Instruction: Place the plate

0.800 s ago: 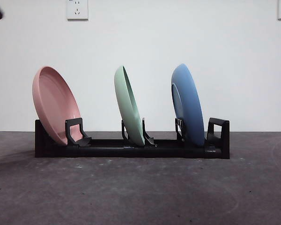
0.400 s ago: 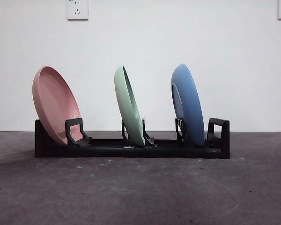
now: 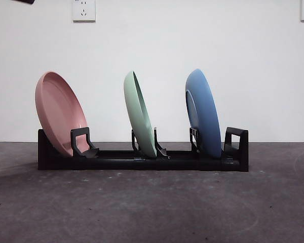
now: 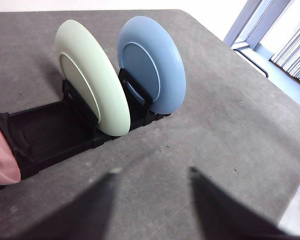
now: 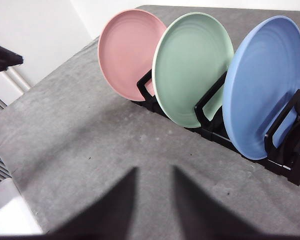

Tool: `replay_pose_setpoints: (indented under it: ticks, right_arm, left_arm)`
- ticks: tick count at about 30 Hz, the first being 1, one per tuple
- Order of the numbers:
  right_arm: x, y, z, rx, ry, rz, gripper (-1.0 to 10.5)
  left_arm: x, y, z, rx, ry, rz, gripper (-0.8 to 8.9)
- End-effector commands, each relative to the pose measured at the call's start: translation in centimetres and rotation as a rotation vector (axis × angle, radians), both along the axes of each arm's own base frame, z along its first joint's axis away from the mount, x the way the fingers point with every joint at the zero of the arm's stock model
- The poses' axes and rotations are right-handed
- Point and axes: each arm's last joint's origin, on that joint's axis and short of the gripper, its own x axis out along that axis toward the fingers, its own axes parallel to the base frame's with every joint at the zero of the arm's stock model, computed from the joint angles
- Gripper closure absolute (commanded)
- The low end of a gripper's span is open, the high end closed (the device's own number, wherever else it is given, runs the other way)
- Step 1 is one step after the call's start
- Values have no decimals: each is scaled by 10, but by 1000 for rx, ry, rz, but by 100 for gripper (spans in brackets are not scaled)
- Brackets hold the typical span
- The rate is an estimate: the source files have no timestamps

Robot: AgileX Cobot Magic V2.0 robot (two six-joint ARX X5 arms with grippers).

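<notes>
Since the earlier front views only a black tip (image 3: 24,1) at the top left corner has reappeared; plates and rack (image 3: 142,162) have not shifted.

All three plates stand on edge in the rack: pink plate (image 3: 58,114) at one end, green plate (image 3: 140,114) in the middle slot, blue plate (image 3: 202,112) at the other end. Each leans slightly against its black support. No plate lies loose on the table (image 3: 152,202).

Left gripper (image 4: 150,172) hovers above the table, jaws apart and empty. The rack lies ahead of it, with the green plate (image 4: 92,82) and blue plate (image 4: 150,62) showing their undersides. Right gripper (image 5: 155,170) is likewise apart and empty, and faces the plates' upper faces from the opposite side. Neither is clearly nearer.

Judgement: with the plates unchanged and both empty grippers only now opening, the work appears to be just starting.

The pink plate (image 4: 0,160) is cut off at the left wrist view's edge. Which arm owns the black tip cannot be told.
</notes>
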Motion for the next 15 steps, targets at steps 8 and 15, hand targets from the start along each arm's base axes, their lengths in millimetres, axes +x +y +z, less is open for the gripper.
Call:
replay_pose_setpoints:
  ticks: [8,15]
  right_arm:
    - [1,4,5,12,-13,24,447]
    - [4,8,3,63,68,13,423]
  left_arm:
    - [1,-1,7,-2,-32,-11,340]
    - [-8,1,15,-13,-45,-7,340]
